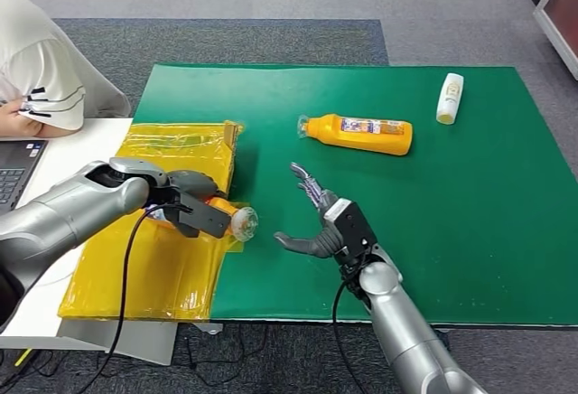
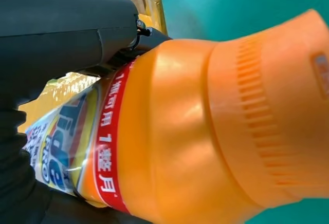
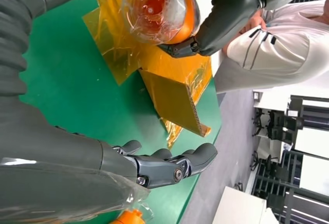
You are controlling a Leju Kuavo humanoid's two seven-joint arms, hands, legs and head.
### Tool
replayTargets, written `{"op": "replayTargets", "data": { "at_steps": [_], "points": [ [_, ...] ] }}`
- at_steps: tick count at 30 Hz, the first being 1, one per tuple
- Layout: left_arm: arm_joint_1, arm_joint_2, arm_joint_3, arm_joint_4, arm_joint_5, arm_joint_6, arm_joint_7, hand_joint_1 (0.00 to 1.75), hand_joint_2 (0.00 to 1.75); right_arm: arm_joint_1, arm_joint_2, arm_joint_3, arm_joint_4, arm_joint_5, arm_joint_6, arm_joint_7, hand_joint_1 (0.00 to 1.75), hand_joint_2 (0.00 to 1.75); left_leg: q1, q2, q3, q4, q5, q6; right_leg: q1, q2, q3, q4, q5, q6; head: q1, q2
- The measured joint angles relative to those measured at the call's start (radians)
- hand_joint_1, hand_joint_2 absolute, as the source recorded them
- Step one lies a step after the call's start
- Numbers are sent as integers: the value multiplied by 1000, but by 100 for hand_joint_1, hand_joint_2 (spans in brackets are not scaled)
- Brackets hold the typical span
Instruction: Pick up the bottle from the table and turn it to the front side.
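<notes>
Left wrist view, orange bottle (image 2: 182,131), ribbed cap, left hand (image 1: 194,204) gripping it, right hand (image 1: 321,222) spread.

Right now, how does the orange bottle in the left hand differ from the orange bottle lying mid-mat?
The held orange detergent bottle is gripped by the left hand above the yellow-taped cardboard box; the orange bottle lying on the green mat is untouched. The held one's cap points toward the open right hand; the lying one's points toward the box. Both are orange, labelled, roughly horizontal.
</notes>
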Motion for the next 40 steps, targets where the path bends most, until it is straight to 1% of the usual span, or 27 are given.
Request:
{"op": "replayTargets", "data": {
  "at_steps": [6, 11, 21, 29, 31, 32, 34, 36, 38, 39, 40],
  "points": [
    [18, -42, 21, 58, -22, 22, -2, 0, 175, 18, 0, -13, 0, 5, -2, -3, 0, 175, 0, 0, 0, 0, 0, 0, 0, 0, 0, 0, 0, 0, 0, 0],
    [34, -59, 27, 82, -31, 33, -6, 0, 175, 29, 0, -23, 0, 8, -3, -4, 0, 175, 0, 0, -1, 0, 0, 0, 0, 0, -1, 0, 0, 0, 0, 0],
    [61, -71, 35, 98, -41, 67, -14, 0, 175, 40, 0, -35, -1, 10, -7, -4, 0, 175, 0, 0, -1, 0, 0, 0, 0, 0, -1, 0, 0, 0, 0, 0],
    [69, -73, 45, 99, -43, 76, -14, 0, 175, 43, 0, -39, -1, 11, -9, -4, 0, 175, 0, 0, 0, 0, 0, 0, 0, 0, 0, 0, 0, 0, 0, 0],
    [72, -73, 49, 99, -46, 97, -16, 0, 175, 45, 0, -40, -1, 12, -10, -4, 0, 175, 0, 0, 0, 0, 0, 0, 0, 0, 0, 0, 0, 0, 0, 0],
    [75, -74, 55, 99, -48, 123, -20, 0, 175, 47, 0, -42, -3, 12, -11, -4, 0, 175, 0, 0, 0, 0, 0, 0, 0, 0, 0, 0, 0, 0, 0, 0],
    [91, -73, 80, 90, -48, 204, -44, 0, 175, 56, -1, -48, -15, 14, -13, -1, 0, 175, 0, 0, 0, 0, 0, 0, 0, 0, 0, 0, 0, 0, 0, 0],
    [122, -60, 132, 48, -43, 283, -76, 0, 175, 73, -5, -59, -37, 14, -17, 5, 0, 175, 0, 0, 0, 0, 0, 0, 0, 0, 0, 0, 0, 0, 0, 0],
    [165, -27, 202, -40, -50, 310, -97, 0, 175, 94, -13, -74, -65, 14, -24, 12, 0, 175, 0, 0, 0, 0, -1, 0, 0, 0, 0, 0, -1, 0, 0, 0],
    [186, -7, 236, -90, -58, 306, -101, 0, 175, 103, -17, -82, -78, 15, -27, 14, 0, 175, 0, 0, 0, 0, -1, 0, 0, 0, 0, 0, -1, 0, 0, 0],
    [197, 3, 255, -117, -63, 302, -103, 0, 175, 108, -20, -86, -85, 15, -28, 15, 0, 175, 0, 0, 0, 0, -2, 0, 0, 0, 0, 0, -1, -1, 0, 0]
  ]
}}
